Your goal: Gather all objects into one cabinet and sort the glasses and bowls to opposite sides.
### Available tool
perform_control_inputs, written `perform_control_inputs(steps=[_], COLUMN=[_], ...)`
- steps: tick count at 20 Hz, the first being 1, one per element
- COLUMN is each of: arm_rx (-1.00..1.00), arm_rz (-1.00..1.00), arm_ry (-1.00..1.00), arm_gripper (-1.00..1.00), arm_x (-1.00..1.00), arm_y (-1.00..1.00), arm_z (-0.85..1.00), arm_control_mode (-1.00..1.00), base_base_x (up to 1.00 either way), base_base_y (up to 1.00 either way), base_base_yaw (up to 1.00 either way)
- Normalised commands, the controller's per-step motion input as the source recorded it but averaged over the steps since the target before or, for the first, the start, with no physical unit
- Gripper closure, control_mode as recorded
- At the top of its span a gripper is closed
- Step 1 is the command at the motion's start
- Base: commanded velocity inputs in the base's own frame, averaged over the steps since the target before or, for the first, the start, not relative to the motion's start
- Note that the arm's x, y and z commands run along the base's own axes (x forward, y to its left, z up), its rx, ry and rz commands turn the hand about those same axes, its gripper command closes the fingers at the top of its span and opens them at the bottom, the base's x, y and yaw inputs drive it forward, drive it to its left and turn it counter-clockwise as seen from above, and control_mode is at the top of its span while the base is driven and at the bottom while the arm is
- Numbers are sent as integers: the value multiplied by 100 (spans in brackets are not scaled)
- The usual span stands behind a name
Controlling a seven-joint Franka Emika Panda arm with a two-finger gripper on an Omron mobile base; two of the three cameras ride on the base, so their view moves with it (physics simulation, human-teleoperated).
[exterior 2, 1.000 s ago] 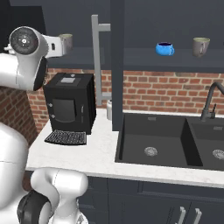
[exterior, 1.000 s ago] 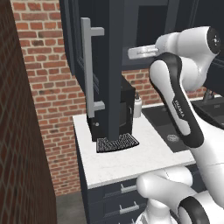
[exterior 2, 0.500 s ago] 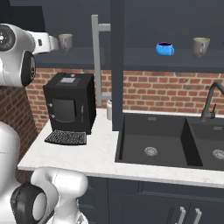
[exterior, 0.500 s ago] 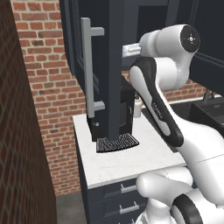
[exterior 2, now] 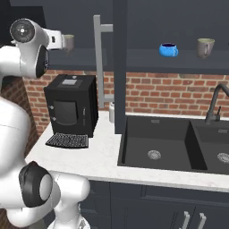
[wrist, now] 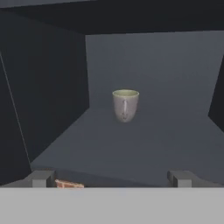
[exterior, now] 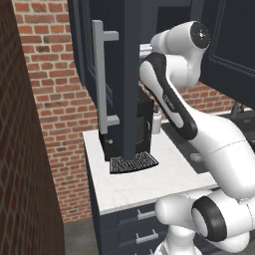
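A grey-beige mug (wrist: pixel 125 105) stands upright on the dark shelf (wrist: pixel 131 148) inside the cabinet, ahead of my gripper (wrist: pixel 111 179). The jaws are open with nothing between them, and the mug is still a little way off. From the right base view, the gripper (exterior 2: pixel 61 41) is at the shelf's left end, right next to that mug (exterior 2: pixel 69 43). Further right on the same shelf (exterior 2: pixel 134 60) sit a glossy blue cup (exterior 2: pixel 168 49) and a second grey-beige mug (exterior 2: pixel 205 47). The bowls are out of view.
An open cabinet door with a long silver handle (exterior 2: pixel 100 62) hangs just right of my hand; another door, left of my hand, hides the fingertips in the left base view (exterior: pixel 102 79). Below are a black coffee machine (exterior 2: pixel 71 107), a white soap bottle (exterior 2: pixel 112 112), a dark sink (exterior 2: pixel 170 143) and a faucet (exterior 2: pixel 214 100).
My arm has swung left and its upper links have risen toward the cabinet. The hand has crept slightly closer to the left mug. The jaws stay open.
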Motion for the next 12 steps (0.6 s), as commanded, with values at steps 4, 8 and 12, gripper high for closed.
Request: perform_control_inputs(steps=[4,8,12], arm_rx=[0,-1,0], arm_rz=[0,0,0], arm_ry=[6,24,7], arm_gripper=[-100,-100,-100], arm_x=[26,72,8], arm_y=[2,33,4], arm_z=[0,-2,0], arm_control_mode=[-100,-100,-100], base_base_x=[0,0,0], base_base_y=[0,0,0], base_base_yaw=[0,0,0])
